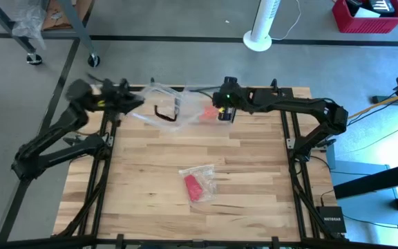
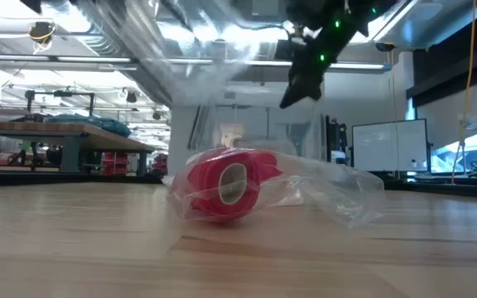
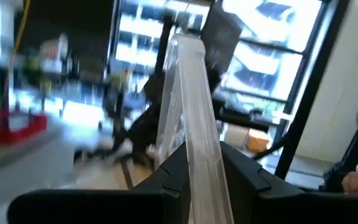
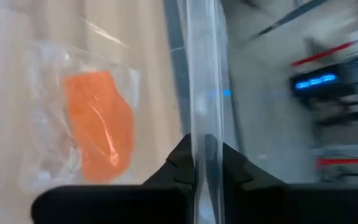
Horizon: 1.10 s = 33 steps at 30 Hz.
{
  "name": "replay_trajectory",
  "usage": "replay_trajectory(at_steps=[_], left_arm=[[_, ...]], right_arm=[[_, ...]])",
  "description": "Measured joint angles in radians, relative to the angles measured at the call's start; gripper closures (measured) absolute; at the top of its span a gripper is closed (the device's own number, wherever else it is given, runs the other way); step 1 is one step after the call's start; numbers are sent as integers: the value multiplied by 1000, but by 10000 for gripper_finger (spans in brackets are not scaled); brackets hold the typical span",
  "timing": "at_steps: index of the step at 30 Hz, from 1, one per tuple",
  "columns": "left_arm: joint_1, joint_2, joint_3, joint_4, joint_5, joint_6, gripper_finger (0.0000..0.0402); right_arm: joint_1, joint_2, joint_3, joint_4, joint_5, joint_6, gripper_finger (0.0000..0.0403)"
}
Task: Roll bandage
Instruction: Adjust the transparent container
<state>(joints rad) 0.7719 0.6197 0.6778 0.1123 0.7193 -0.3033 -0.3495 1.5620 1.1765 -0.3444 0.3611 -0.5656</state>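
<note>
Both my arms reach in over the worktop's point(image 1: 150, 159) side edges. My left hand point(image 1: 138, 99) and right hand point(image 1: 224, 114) each pinch an edge of a clear plastic bag point(image 1: 168, 104), stretched between them. The bandage point(image 1: 193, 185), a red roll in its own wrapper point(image 1: 206, 176), lies on its side mid-worktop toward the near edge, its axis running near to far.

The bandage point(image 2: 226, 184) is matte red cloth (a soft roll) inside a glossy, crinkly clear plastic bag point(image 2: 338, 186). The table point(image 1: 157, 173) is smooth pale wood planks.
</note>
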Motion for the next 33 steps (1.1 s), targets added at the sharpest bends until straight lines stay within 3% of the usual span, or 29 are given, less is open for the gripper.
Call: replay_trajectory(at_steps=[3, 9, 16, 24, 29, 33], left_arm=[[0, -56, 43, -23, -9, 30, 344], [1, -124, 61, -113, -110, 75, 344], [1, -126, 61, -239, -186, 144, 344], [1, -118, 61, -254, -208, 162, 344], [1, -105, 60, -263, -211, 194, 344], [1, -91, 60, -265, -211, 205, 344]], right_arm=[[-22, 2, 97, -163, -103, 45, 380], [-144, 6, 229, -394, -416, 69, 380], [-280, 77, 228, -355, -424, 5, 375], [-305, 171, 237, -395, -513, -102, 360], [-305, 186, 238, -297, -437, -95, 351], [-306, 186, 238, -201, -394, -106, 302]])
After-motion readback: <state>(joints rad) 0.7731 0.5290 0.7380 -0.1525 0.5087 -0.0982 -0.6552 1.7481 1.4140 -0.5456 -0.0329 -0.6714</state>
